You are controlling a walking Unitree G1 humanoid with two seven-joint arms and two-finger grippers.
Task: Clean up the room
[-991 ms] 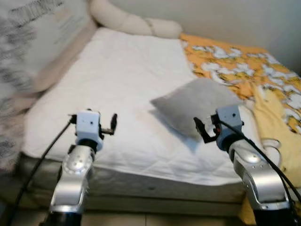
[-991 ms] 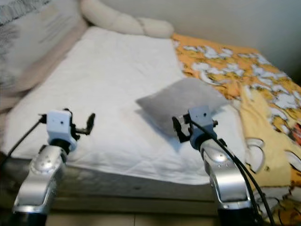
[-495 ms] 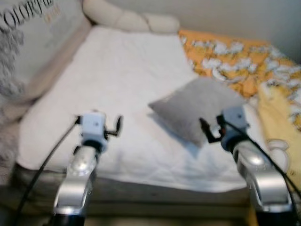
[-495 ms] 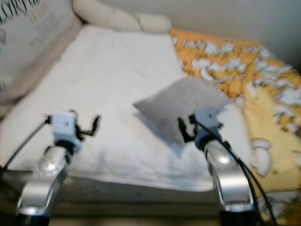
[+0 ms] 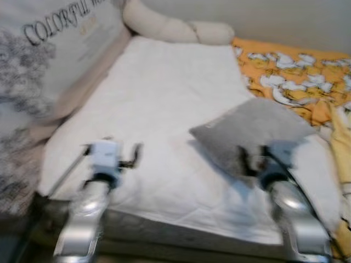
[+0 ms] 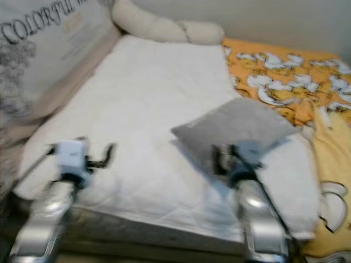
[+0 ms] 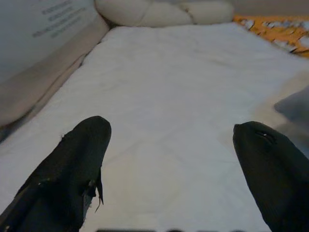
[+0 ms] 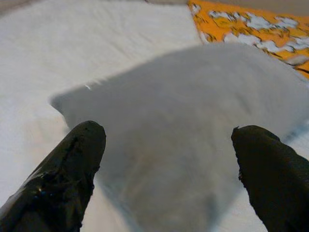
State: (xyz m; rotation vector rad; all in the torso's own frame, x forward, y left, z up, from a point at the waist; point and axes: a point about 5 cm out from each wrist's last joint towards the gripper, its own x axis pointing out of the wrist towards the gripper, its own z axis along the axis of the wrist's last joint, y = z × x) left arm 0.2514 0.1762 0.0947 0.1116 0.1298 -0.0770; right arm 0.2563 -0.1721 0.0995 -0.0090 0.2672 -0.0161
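Observation:
A grey square pillow (image 5: 253, 130) lies on the white mattress (image 5: 164, 104), near its right side and front edge. My right gripper (image 8: 166, 154) is open, held just in front of the pillow (image 8: 183, 116) with one finger towards each side of it, not touching. In the eye views the right gripper (image 5: 248, 160) is blurred at the pillow's near corner. My left gripper (image 7: 169, 159) is open over bare mattress (image 7: 183, 87), and it stands (image 5: 134, 154) above the front-left part of the bed. Nothing is held.
A long cream knotted cushion (image 5: 175, 28) lies at the head of the bed. A large printed pillow (image 5: 49, 55) leans along the left side. An orange and yellow patterned blanket (image 5: 296, 71) covers the bed's right part. The mattress front edge (image 5: 181, 233) is close below the arms.
The whole picture has shifted to the right, so the camera has moved and is blurred. Both grippers keep their open stance; the right one sits a little closer to the pillow.

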